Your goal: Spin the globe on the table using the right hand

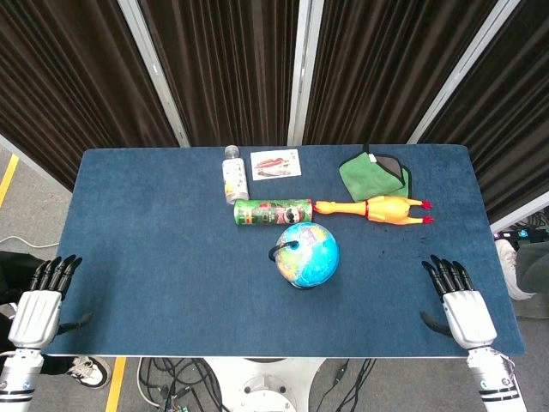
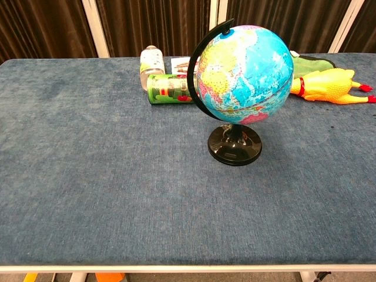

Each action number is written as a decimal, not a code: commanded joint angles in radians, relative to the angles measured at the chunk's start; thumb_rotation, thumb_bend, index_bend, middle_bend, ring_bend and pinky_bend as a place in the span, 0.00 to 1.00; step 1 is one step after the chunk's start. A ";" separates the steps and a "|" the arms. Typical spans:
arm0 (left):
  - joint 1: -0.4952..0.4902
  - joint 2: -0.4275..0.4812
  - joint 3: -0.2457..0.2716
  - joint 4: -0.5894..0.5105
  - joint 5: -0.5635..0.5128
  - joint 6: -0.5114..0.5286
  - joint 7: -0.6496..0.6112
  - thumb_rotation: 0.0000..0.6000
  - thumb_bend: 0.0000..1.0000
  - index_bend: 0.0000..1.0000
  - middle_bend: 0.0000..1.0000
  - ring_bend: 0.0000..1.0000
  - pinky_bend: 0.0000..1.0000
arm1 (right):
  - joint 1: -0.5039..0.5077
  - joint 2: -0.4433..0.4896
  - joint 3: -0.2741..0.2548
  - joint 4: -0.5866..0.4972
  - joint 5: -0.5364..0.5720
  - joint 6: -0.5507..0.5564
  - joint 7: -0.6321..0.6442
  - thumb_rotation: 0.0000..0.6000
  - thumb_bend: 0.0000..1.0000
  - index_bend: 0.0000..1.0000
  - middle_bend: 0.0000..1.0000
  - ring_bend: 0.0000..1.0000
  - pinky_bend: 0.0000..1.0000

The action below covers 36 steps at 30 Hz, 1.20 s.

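A small blue globe (image 1: 308, 253) on a black stand stands upright near the middle of the blue table (image 1: 154, 240). The chest view shows the globe (image 2: 245, 73) close up, with its black arc and round base. My right hand (image 1: 458, 302) is held above the table's front right corner, fingers apart and empty, well to the right of the globe. Above the front left corner, my left hand (image 1: 43, 300) is held with its fingers spread, holding nothing. Neither hand appears in the chest view.
Behind the globe lie a green can (image 1: 273, 212) on its side, a yellow rubber chicken (image 1: 377, 209), a clear bottle (image 1: 233, 174), a printed card (image 1: 275, 163) and a green cloth (image 1: 373, 174). Dark curtains hang behind the table.
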 commanded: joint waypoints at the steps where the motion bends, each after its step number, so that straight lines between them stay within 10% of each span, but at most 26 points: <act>1: 0.001 0.000 -0.001 0.004 -0.002 0.000 -0.004 1.00 0.00 0.07 0.06 0.00 0.07 | -0.005 -0.006 -0.007 0.005 -0.014 0.004 0.019 1.00 0.14 0.00 0.00 0.00 0.00; 11: -0.009 0.006 -0.007 -0.009 0.001 -0.007 0.002 1.00 0.00 0.07 0.06 0.00 0.07 | 0.013 -0.008 -0.029 -0.021 -0.143 0.038 0.078 1.00 0.23 0.00 0.00 0.00 0.00; 18: -0.002 0.002 0.003 -0.006 0.000 -0.009 0.004 1.00 0.00 0.07 0.06 0.00 0.07 | 0.066 -0.007 -0.042 -0.052 -0.264 0.048 0.170 1.00 0.99 0.00 0.00 0.00 0.00; 36: -0.002 -0.008 0.002 0.034 -0.014 -0.023 -0.033 1.00 0.00 0.07 0.06 0.00 0.07 | 0.198 -0.135 0.004 0.006 -0.291 -0.021 0.306 1.00 1.00 0.00 0.00 0.00 0.00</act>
